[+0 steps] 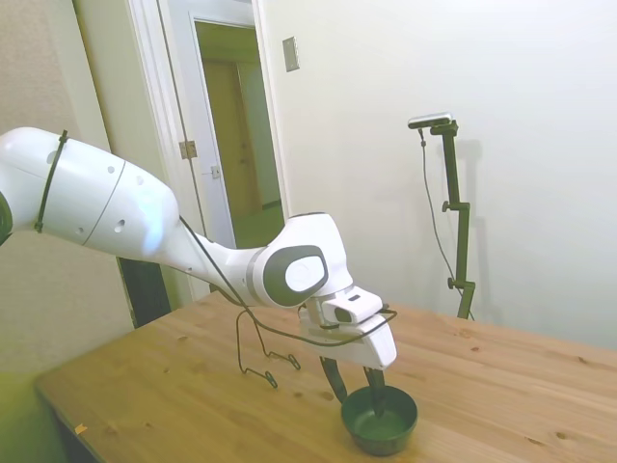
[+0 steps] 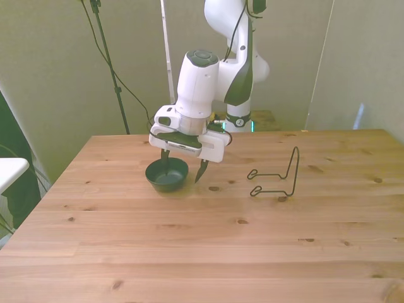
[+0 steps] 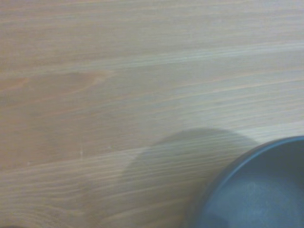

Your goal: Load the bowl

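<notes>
Dark green bowl [image 2: 167, 174] sits upright on wooden table [image 2: 202, 252], mouth up (round, no long axis). Gripper [image 2: 182, 165] spread wide, straddling bowl's rim w/ one finger inside, gripping nothing. Wire rack [image 2: 276, 175] well apart.

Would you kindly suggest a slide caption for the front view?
Open gripper straddling the rim of the dark green bowl, wire rack standing apart on the wooden table.

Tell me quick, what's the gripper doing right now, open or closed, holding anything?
Gripper: open, holding nothing; its jaws straddle the rim of the bowl, one inside, one outside.
</notes>
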`<move>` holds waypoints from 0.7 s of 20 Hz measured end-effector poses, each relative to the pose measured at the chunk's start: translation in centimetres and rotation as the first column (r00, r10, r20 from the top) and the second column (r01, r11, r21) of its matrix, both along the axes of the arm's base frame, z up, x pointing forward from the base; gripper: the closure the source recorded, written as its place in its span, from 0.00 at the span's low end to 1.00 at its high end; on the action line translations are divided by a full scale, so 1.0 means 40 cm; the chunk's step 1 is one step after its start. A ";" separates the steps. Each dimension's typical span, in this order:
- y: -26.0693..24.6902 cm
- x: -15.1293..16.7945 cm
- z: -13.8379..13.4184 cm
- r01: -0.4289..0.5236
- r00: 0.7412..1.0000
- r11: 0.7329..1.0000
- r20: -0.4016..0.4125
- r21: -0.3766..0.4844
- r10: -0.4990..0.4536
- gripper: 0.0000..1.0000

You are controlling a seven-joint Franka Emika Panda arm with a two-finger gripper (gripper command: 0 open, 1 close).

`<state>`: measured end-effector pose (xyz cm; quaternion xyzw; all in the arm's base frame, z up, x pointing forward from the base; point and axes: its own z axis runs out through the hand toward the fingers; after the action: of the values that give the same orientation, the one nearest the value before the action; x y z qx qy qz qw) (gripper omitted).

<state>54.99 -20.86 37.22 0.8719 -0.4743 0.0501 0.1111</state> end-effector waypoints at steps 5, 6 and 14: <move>-0.003 -0.004 0.009 0.004 1.000 1.000 0.006 0.001 -0.004 1.00; -0.002 -0.005 0.007 0.004 1.000 1.000 0.004 0.002 -0.004 1.00; 0.011 -0.006 -0.003 -0.003 1.000 1.000 -0.003 0.006 0.003 1.00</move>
<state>54.75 -20.41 37.10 0.8730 -0.4730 0.0475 0.1090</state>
